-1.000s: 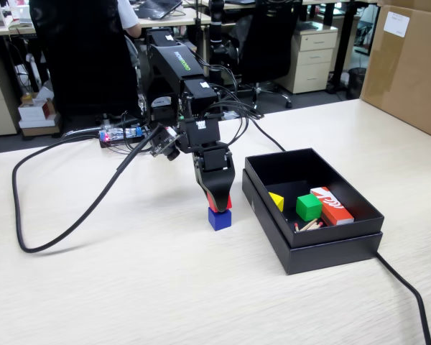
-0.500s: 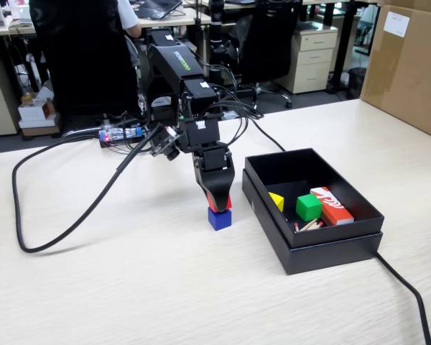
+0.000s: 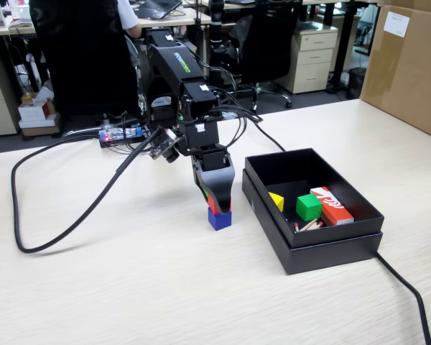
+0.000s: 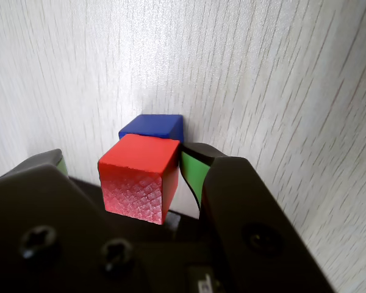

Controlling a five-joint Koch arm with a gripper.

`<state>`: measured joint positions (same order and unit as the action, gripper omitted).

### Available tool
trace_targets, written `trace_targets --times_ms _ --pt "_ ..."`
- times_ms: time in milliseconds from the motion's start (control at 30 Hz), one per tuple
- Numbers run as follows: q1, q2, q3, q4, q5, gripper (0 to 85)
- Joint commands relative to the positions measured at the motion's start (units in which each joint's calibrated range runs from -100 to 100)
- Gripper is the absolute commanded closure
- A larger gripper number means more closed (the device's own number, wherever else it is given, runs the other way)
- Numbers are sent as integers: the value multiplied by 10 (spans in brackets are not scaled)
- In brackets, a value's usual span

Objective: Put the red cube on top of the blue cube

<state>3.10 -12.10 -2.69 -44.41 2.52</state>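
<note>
red cube (image 4: 139,177) | sits between my jaws, over the blue cube (image 4: 154,126), whether resting on it I can't tell | my gripper (image 4: 134,168): jaws parted, a gap shows on the right pad side in the wrist view | blue cube on table (image 3: 129,287), just left of the black box (image 3: 323,248) in the fixed view

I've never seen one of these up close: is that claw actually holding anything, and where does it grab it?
It looks like it has let go. The red cube sits on the blue cube between the spread fingers, with gaps showing on both sides in the wrist view.
</note>
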Motion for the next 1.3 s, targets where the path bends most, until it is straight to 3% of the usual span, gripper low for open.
trace_targets --times_ms 0,333,633,967,1267 --pt "0 -57 24 6 -2 458" --pt "4 -94 33 -22 -1 388" --pt "1 -174 -11 -44 -3 378" --pt "-5 -448 -179 -55 -12 374" --pt "-23 -741 -440 -37 -19 367"
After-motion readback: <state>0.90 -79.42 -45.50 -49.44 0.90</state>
